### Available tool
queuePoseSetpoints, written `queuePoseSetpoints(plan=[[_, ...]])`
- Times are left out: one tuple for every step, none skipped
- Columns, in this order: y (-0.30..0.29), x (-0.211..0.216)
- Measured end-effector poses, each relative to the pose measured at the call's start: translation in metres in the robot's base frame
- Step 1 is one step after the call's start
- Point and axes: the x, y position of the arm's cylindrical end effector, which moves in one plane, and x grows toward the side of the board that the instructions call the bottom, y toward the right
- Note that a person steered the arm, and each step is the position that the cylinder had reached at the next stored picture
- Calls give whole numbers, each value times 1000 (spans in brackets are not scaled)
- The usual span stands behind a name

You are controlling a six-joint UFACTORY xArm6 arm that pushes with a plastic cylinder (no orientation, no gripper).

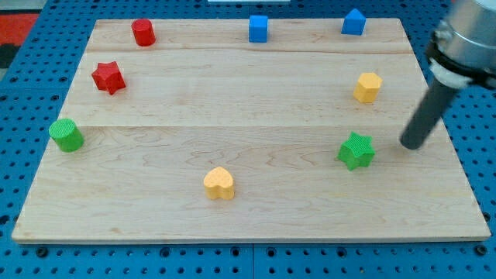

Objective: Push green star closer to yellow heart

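Centrally, a pale wooden board (248, 85) made of joined planks is lying on a blue perforated counter (23, 93), whose regular hole grid is showing on all sides of the board. At the view's top left corner, a red perforated area (19, 29) is showing beyond the blue. No brand, label or writing is legible anywhere.

My tip (411, 144) is moving near the board's right edge, just to the view's right of the green star (356, 150) and slightly higher in the view; a narrow gap is separating the two. The rod carries no jaws, so no open or closed state applies to the end effector, and it is gripping nothing.

The green star is sitting in the lower right part of the board. The yellow heart (219, 183) is lying well apart from it, toward the view's bottom centre.

Other blocks are standing as follows:
- a yellow hexagonal block (368, 87) above the green star;
- a blue cube (258, 28) and a blue pointed block (353, 22) along the top edge;
- a red cylinder (143, 32) at the top left;
- a red star (108, 77) below it;
- a green cylinder (67, 135) at the left edge.
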Motion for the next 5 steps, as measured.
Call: queuePoseSetpoints(plan=[[-57,22],[-61,38],[-71,49],[-106,34],[-133,33]])
